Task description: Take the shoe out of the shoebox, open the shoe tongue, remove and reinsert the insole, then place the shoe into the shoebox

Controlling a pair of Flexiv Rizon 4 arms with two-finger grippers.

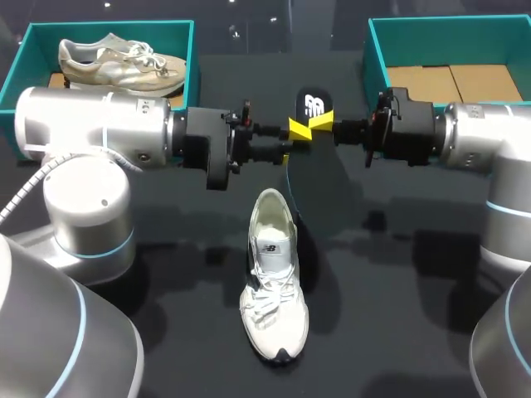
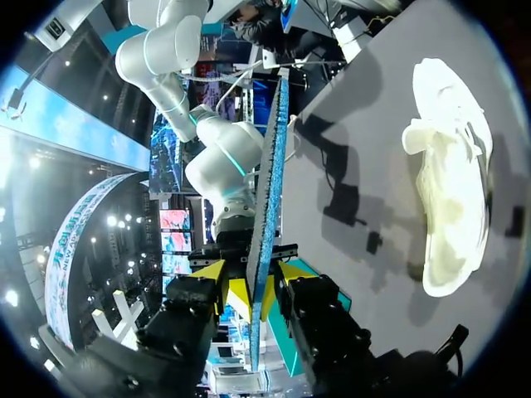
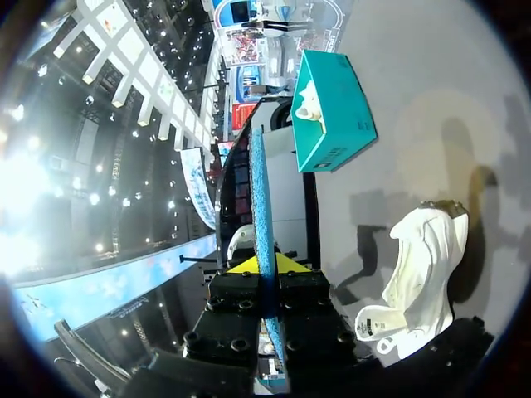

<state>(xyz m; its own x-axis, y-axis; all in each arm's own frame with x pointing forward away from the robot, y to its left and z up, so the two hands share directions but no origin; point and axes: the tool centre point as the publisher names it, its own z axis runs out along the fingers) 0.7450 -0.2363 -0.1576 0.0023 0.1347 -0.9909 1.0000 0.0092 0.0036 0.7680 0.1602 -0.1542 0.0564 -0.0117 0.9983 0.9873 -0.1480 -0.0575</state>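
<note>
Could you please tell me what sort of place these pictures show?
Probably a two-arm robot workstation for shoe handling: a dark table carries the teal left shoebox and right shoebox, a white shoe lies between, and the left gripper and right gripper both clamp an insole.

At the top middle of the head view, the dark insole shows above and below the grippers. Only a middle band is covered where the left gripper (image 1: pixel 290 143) and right gripper (image 1: pixel 325 124) pinch it from either side. At upper left, the left shoebox (image 1: pixel 25 58) has its near side behind the left arm (image 1: pixel 91 124). At upper right, the right shoebox (image 1: pixel 377 50) runs off the frame's right edge and dips behind the right arm (image 1: pixel 481 137). Both wrist views catch the insole edge-on, so its faces are unseen. In the right wrist view, one end of the white shoe (image 3: pixel 423 265) slips behind the gripper's black body.
</note>
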